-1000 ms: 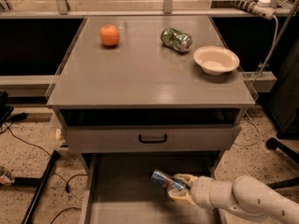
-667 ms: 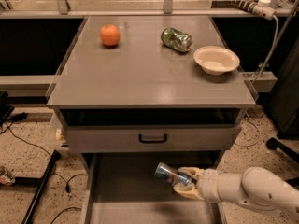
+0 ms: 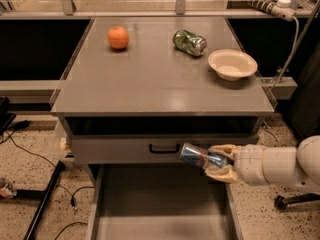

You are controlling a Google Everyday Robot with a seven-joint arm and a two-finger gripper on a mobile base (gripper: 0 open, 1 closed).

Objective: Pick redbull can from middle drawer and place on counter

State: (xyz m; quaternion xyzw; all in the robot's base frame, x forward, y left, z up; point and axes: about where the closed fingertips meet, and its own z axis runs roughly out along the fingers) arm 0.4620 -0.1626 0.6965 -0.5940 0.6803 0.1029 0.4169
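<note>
My gripper [image 3: 218, 161] reaches in from the right and is shut on the redbull can [image 3: 198, 156], a slim blue-and-silver can held on its side, tilted, in the air. The can hangs above the open middle drawer [image 3: 160, 209], in front of the closed drawer front with the black handle [image 3: 164, 147] and below the counter's front edge. The counter [image 3: 155, 74] is the broad grey top above. The drawer's grey floor is bare where it shows.
On the counter lie an orange [image 3: 118, 37] at the back left, a green-and-silver can [image 3: 189, 42] on its side at the back, and a beige bowl [image 3: 232, 64] at the right. Cables [image 3: 30, 149] run over the floor at left.
My gripper has lifted the redbull can up out of the drawer, from near its floor to the height of the drawer front above.
</note>
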